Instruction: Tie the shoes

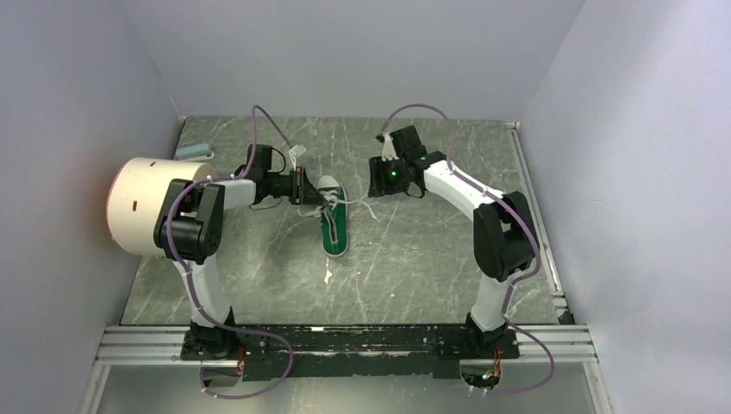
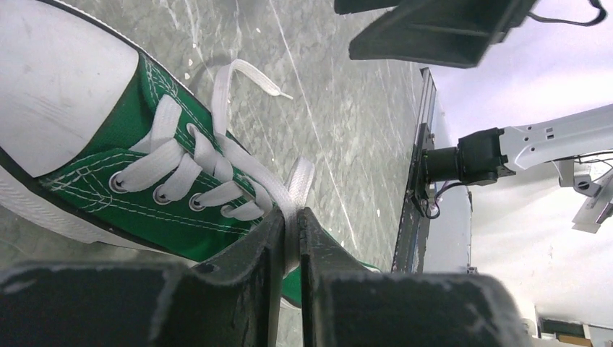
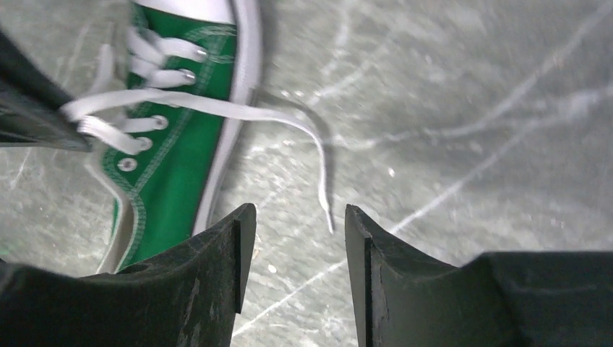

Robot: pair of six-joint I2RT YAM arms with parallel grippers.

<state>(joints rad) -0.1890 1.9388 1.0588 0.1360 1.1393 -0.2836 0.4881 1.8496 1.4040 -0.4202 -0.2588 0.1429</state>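
Green canvas shoe (image 1: 333,226) with a white toe cap, lying on the grey marbled table (image 1: 414,276), a little left of centre in the top view, toe toward the top of the frame.

My left gripper (image 2: 291,223) is at the shoe's left side in that view. In its wrist view, lower centre, the jaws are almost together, with flat white lace (image 2: 298,181) pinched between them beside the last eyelets.

My right gripper (image 3: 298,217) hovers to the right of the shoe, jaws roughly half apart and holding nothing. In its wrist view a loose end (image 3: 318,155) of lace runs from near the pinch at upper left, across the shoe and over the white sole edge. It then curls down onto the table, its tip just beyond the gap between the jaws. I see no knot or bow.

I judge the shoe small and light, so a hard pull on a lace would likely drag or tip it. The lace looks flat, limp and woven; it will not hold a shape and may slip through smooth jaws. I would pinch the loose end across its width, where it arches off the sole edge rather than where it lies flat on the table.
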